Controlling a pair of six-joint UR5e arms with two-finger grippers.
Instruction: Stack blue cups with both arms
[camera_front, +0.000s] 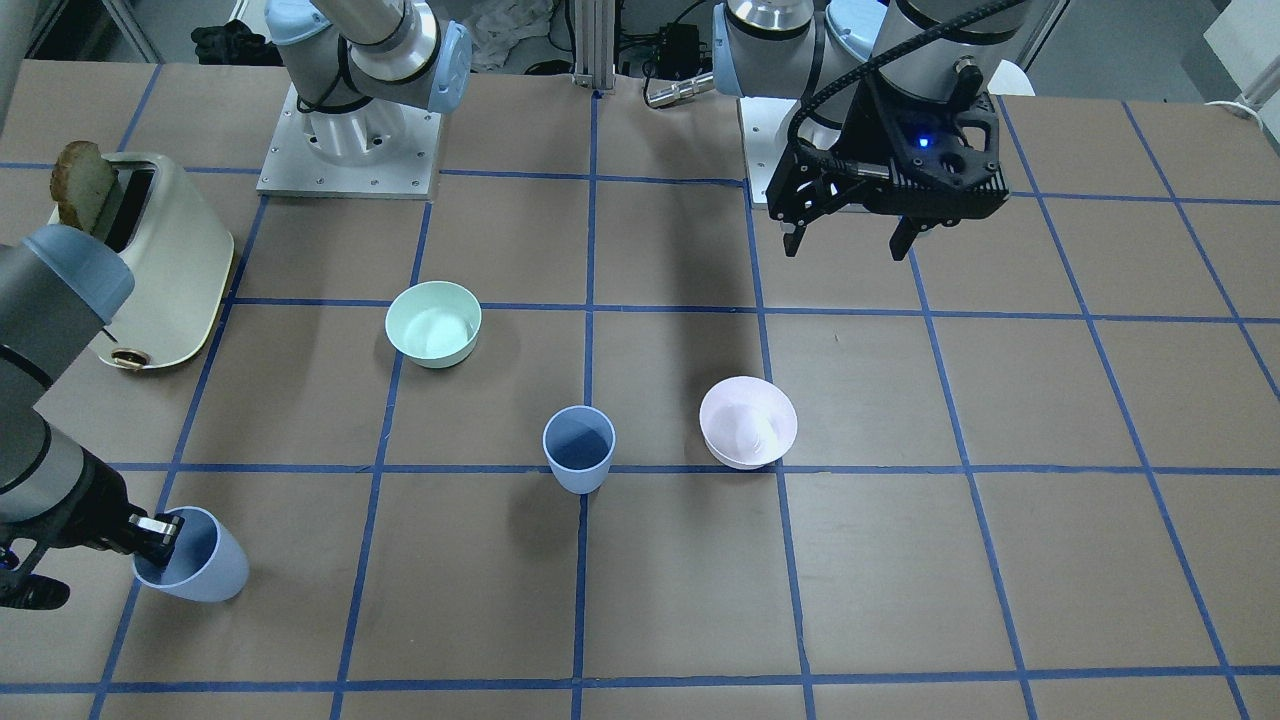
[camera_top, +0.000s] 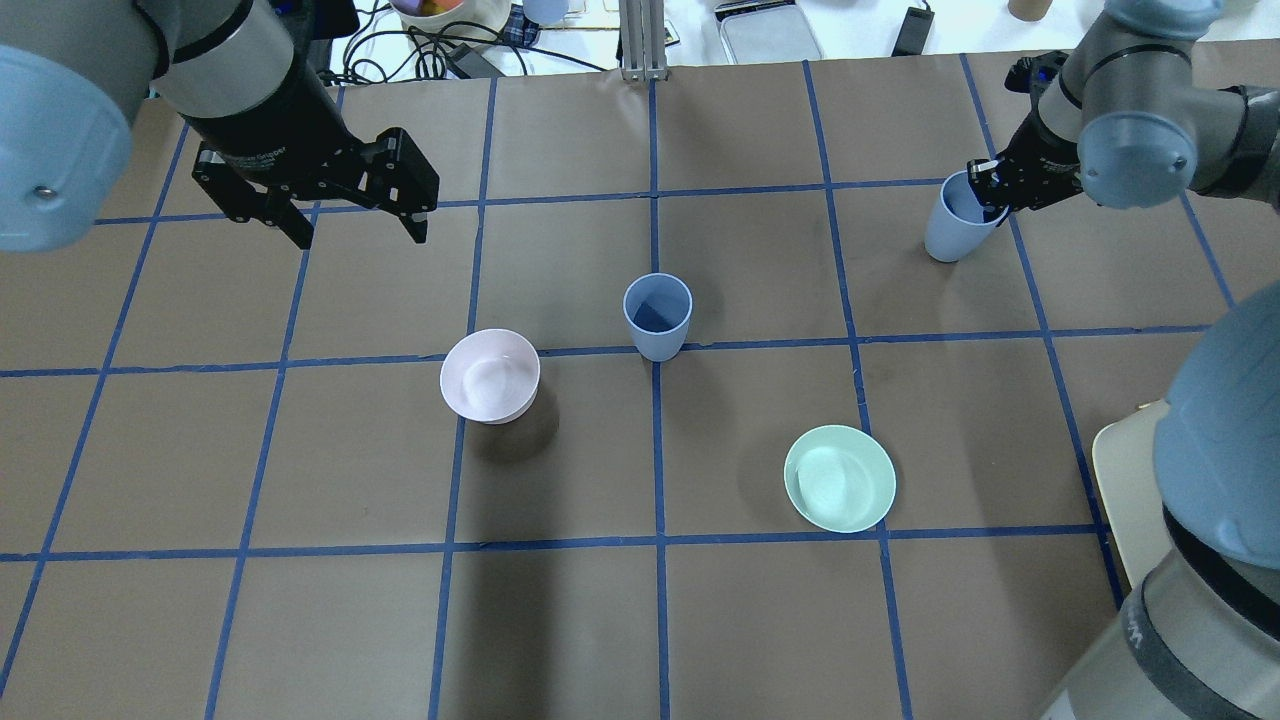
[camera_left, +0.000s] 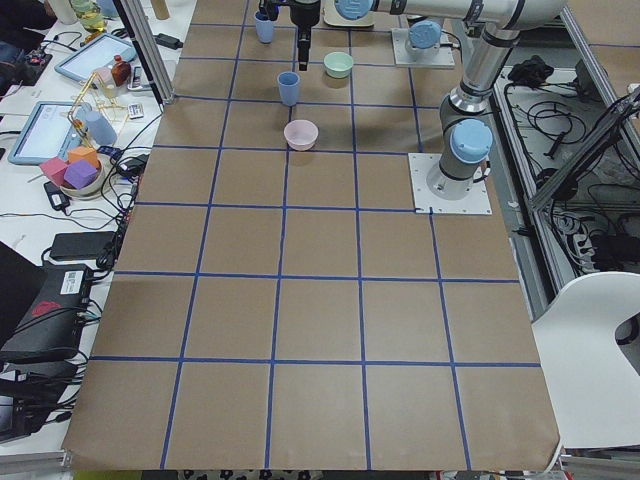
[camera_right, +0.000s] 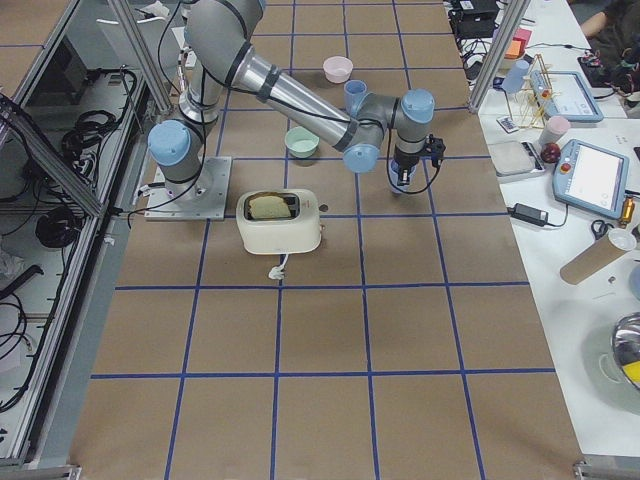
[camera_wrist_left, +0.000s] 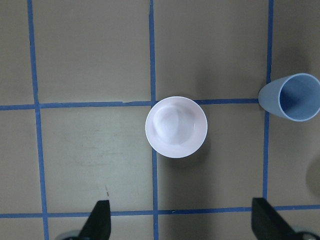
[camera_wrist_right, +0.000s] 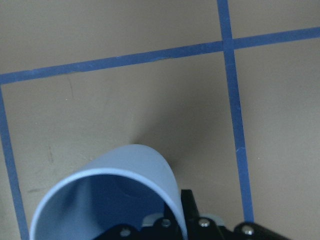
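On a brown table (camera_front: 1000, 550) marked into squares by blue tape, two robot arms work among several containers.

Far out on the robot's right side, the right gripper (camera_front: 155, 535) is clamped on the rim of the held blue cup (camera_front: 200, 565), with one finger inside the mouth. This cup is tilted, its mouth leaning toward the gripper. Whether its base touches the table cannot be told. What shows of its inside is bare blue plastic.

Near the middle of the table, the standing blue cup (camera_front: 579, 450) sits upright on a crossing of tape lines, well apart from the held one. Its inside shows only bare blue plastic.

Just beside it, toward the robot's left, sits a pale pink bowl (camera_front: 748, 422), upright; the left wrist view looks straight down into it and shows only its smooth inner surface. A mint green bowl (camera_front: 433, 322) sits toward the robot's right and nearer the robot, with only its bare inside showing.

Above the table on the robot's left, the left gripper (camera_front: 845, 245) hovers with its jaws wide apart, holding nothing.

At the robot's right edge stands a cream toaster (camera_front: 170, 270) with a slice of bread (camera_front: 80, 185) sticking up from its slot.
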